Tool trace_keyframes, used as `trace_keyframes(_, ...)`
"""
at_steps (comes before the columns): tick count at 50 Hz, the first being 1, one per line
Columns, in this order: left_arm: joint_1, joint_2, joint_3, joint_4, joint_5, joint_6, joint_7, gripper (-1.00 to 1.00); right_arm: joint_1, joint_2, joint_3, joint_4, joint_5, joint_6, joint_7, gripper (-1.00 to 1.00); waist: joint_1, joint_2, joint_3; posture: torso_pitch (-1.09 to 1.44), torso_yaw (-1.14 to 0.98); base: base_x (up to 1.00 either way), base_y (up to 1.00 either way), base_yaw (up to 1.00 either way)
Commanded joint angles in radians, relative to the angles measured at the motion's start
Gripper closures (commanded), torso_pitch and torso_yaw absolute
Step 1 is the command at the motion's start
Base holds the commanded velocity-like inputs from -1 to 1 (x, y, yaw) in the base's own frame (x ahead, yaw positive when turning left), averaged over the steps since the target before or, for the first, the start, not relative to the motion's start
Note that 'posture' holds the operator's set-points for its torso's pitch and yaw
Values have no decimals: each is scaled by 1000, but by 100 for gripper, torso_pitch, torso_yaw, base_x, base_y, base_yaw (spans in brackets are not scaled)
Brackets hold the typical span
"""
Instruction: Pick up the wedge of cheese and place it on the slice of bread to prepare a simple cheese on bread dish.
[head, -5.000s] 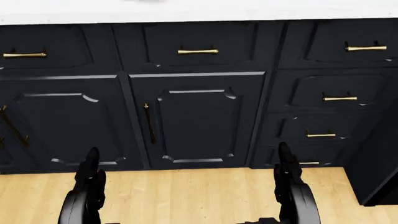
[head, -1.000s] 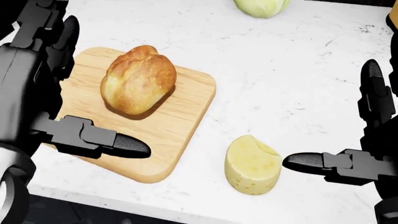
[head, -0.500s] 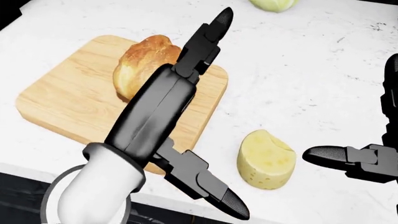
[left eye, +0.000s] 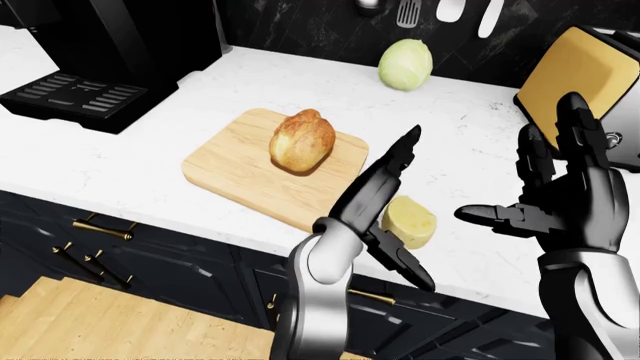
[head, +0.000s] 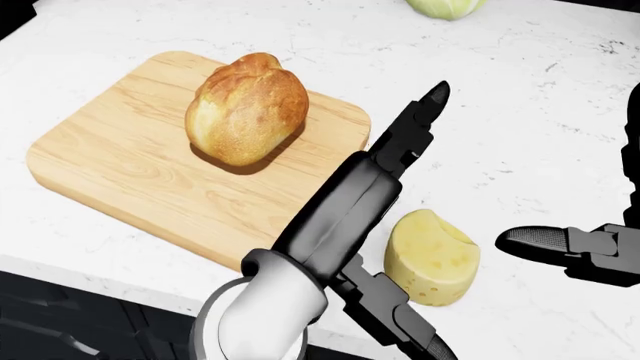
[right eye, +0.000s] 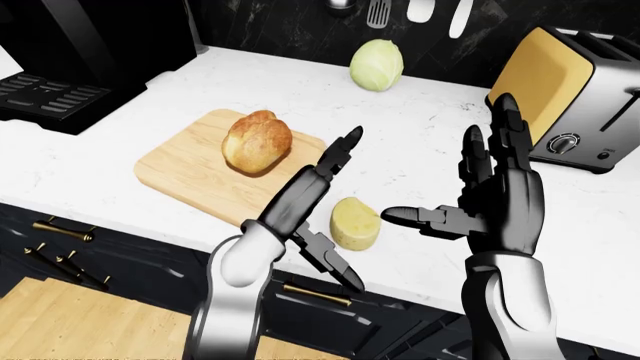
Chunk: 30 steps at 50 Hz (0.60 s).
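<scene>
The pale yellow rounded wedge of cheese (head: 432, 257) sits on the white marble table (head: 520, 112), just off the right corner of the light wooden cutting board (head: 120, 161). On that board rests the golden-brown crusty bread (head: 246, 106), well apart from the cheese. The black three-finger left hand (head: 395, 217) is spread wide, one finger reaching up past the cheese and another below it, holding nothing. The black right hand (right eye: 480, 206) is also wide open on the far side of the cheese from the board, thumb aimed at it, not touching. To grasp well, I judge one hand should settle so its fingers bracket the wedge's flat sides before closing, then lift clear of the board's edge before carrying it over the bread.
</scene>
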<state>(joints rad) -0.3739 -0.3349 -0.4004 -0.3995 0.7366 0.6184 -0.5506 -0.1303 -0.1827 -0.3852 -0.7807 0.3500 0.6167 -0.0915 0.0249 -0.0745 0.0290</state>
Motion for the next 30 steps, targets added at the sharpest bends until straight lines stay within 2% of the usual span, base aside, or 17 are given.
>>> trace_keyframes(1,-18,-19,-38,-37,-18,-37,16,-100,-15,-9,-5,-34,0,-28,0,-100,-1,-5,-20,0,0,0,0,0)
trace_keyframes(4,18,-10,-64,-6,-24,-70,38,-100,-6,-4,-5,-28,-5,-39,9,-100,1,-6,-20,0,0,0,0,0)
trace_keyframes(10,-3,-5,-26,44,-36,-79,54,-100,-1,1,-2,-25,-10,-44,10,-100,1,-5,-22,0,0,0,0,0)
trace_keyframes(16,6,-3,-36,61,-43,-78,53,-100,4,7,3,-20,-23,-56,13,-100,0,-2,-23,0,0,0,0,0)
trace_keyframes(20,-21,-2,-5,107,-65,-85,56,-98,3,7,2,-20,-22,-55,13,-100,1,-3,-24,0,0,0,0,0)
trace_keyframes(25,-31,4,5,134,-75,-89,66,-51,5,8,3,-12,-25,-63,15,-100,-1,-2,-25,0,0,0,0,0)
trace_keyframes(30,-39,9,19,161,-85,-100,77,-26,6,8,3,-11,-24,-65,15,-100,0,-2,-25,0,0,0,0,0)
